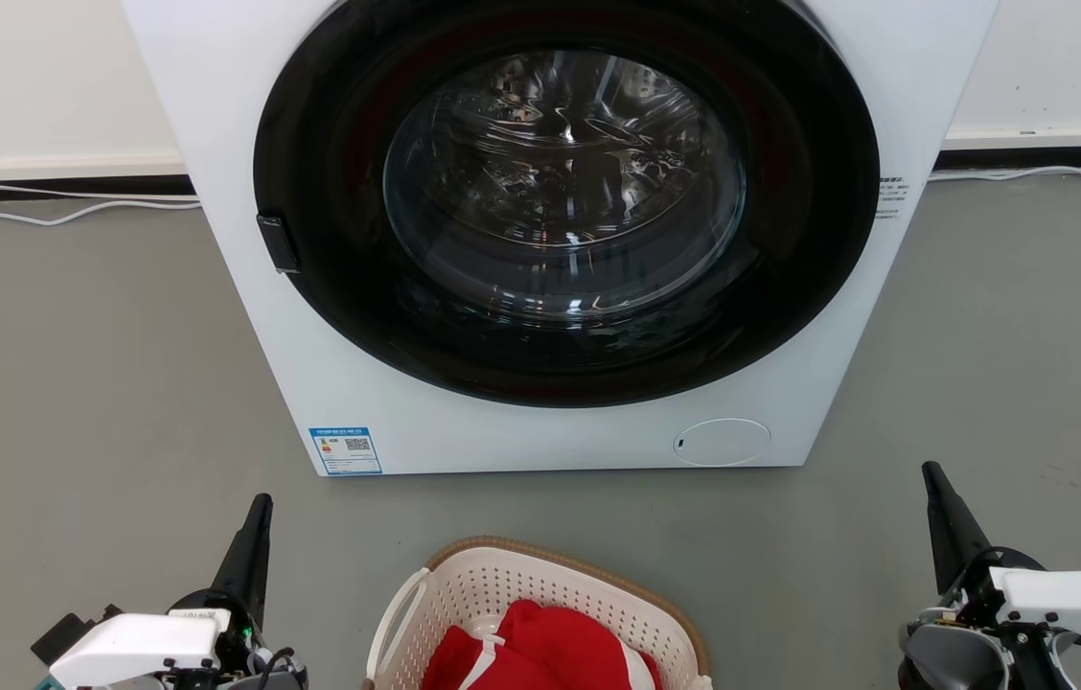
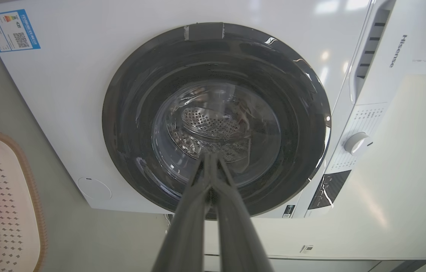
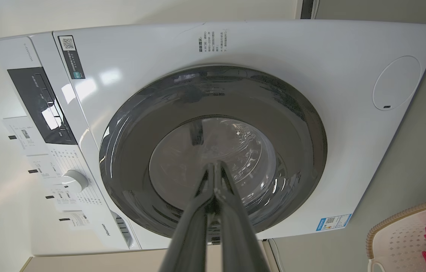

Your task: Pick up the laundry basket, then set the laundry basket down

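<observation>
My left gripper [image 1: 261, 506] and right gripper [image 1: 931, 474] are both closed, holding nothing — the laundry basket [image 1: 502, 585] stands on the floor [image 1: 71, 383] between them, before the washing machine [image 1: 502, 436], red cloth [image 1: 540, 647] inside.

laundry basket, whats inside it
Inside the cream-white perforated plastic laundry basket with a brown woven-look rim lies bunched red fabric with some white parts. The fabric covers the basket's bottom, so anything under it cannot be seen.

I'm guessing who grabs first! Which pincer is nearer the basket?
Left. The left pincer is close beside the laundry basket; the right pincer is farther off on the other side.
</observation>
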### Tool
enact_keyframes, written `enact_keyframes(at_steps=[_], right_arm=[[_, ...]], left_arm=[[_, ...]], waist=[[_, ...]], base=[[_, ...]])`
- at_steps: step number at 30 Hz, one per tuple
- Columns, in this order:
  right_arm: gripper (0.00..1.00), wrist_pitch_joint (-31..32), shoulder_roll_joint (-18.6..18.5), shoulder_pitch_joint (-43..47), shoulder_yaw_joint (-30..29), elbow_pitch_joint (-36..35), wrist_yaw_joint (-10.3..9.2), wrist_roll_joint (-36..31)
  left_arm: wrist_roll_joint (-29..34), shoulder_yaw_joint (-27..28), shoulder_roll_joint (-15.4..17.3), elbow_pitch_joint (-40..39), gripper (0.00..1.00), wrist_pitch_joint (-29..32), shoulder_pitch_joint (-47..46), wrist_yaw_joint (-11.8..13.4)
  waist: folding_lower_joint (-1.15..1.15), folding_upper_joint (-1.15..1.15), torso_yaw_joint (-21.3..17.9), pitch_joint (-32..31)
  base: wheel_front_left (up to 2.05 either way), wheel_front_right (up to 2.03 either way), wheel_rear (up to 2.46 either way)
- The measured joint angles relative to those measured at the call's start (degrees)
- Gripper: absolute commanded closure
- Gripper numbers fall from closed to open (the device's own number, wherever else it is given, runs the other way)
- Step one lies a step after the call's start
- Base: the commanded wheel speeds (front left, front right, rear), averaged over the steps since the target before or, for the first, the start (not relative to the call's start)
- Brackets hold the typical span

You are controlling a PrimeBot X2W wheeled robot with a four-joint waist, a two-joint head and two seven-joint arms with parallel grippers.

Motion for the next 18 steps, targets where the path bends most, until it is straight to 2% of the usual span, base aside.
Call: enact_keyframes(at_steps=[18], right_arm=[[1.00,0.0,0.0,0.0,0.0,0.0,0.00,0.0]], left_arm=[[0.0,0.0,0.0,0.0,1.00,0.0,0.0,0.0]], waist=[[0.00,0.00,0.0,0.0]], base=[[0.00,0.00,0.00]])
